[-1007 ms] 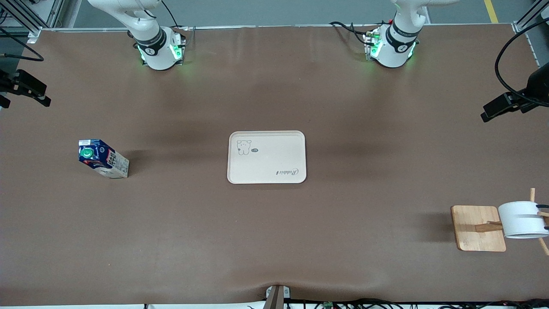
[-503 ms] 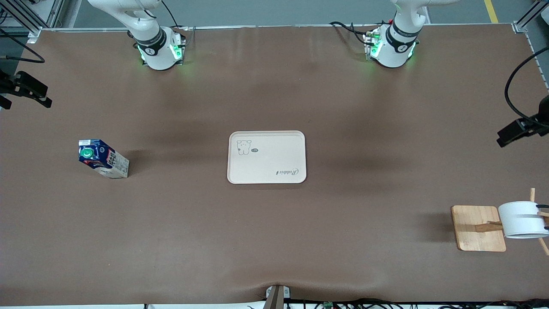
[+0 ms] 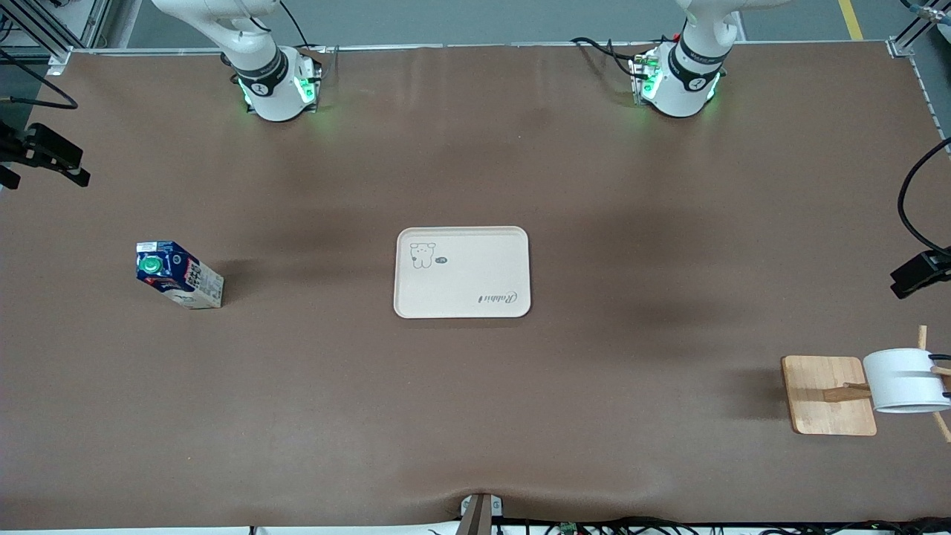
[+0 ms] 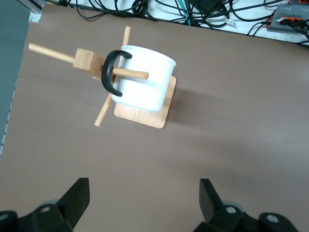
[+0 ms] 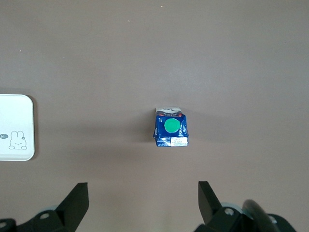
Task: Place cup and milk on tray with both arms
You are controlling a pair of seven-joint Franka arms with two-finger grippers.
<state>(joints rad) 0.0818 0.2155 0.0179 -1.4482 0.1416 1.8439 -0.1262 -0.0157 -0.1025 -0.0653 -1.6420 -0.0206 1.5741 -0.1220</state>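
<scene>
Two things of the task sit well apart from the flat cream rectangular tray (image 3: pixel 462 272), which we take as our landmark at the middle of the brown table (image 3: pixel 475 416). We see the small dark blue milk carton (image 3: pixel 178 274) upright toward the right arm's end, level with the tray. The white cup with its black handle (image 3: pixel 905 380) hangs on a stick of the wooden peg stand (image 3: pixel 830 394) toward the left arm's end, nearer the front camera than the tray.

The wrist views and the front view show us the fingers. The left gripper (image 4: pixel 144 205) hangs over the cup (image 4: pixel 143 78), fingers spread and empty. The right gripper (image 5: pixel 143 205) hangs over the carton (image 5: pixel 170 128), likewise spread and empty, with the tray's corner (image 5: pixel 17 126) in sight.
</scene>
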